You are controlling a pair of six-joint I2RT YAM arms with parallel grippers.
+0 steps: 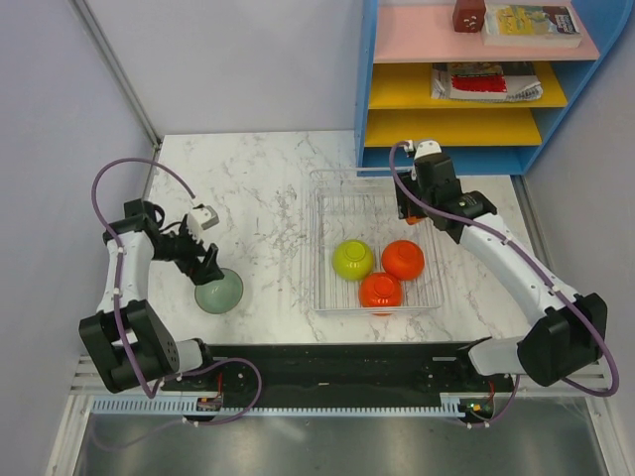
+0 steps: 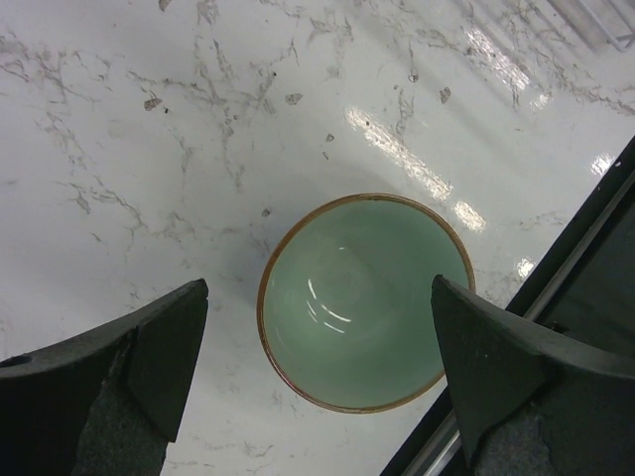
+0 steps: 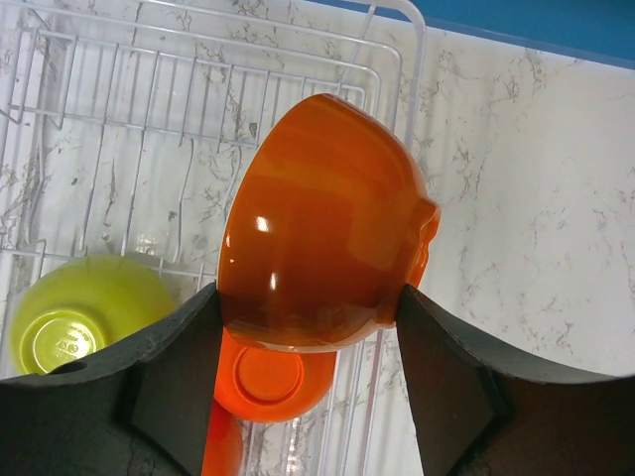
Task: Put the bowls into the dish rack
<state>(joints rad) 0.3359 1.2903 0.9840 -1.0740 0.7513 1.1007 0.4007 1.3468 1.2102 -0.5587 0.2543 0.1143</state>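
A pale sage-green bowl [image 1: 219,292] stands upright on the marble table at the near left. My left gripper [image 1: 203,263] hovers open just above it; in the left wrist view the bowl [image 2: 362,302] lies between and below the spread fingers, untouched by the left gripper [image 2: 317,288]. The dish rack [image 1: 319,238] holds a yellow-green bowl [image 1: 352,260] and two orange-red bowls [image 1: 403,260] [image 1: 381,291], all upside down. My right gripper [image 3: 308,297] is shut on a third orange-red bowl [image 3: 317,218], tilted, over the rack's [image 3: 198,79] far right side.
A blue shelf unit [image 1: 476,69] with pink and yellow boards and books stands behind the rack. A black rail [image 1: 337,372] runs along the table's near edge, close to the sage-green bowl. Bare marble lies between that bowl and the rack.
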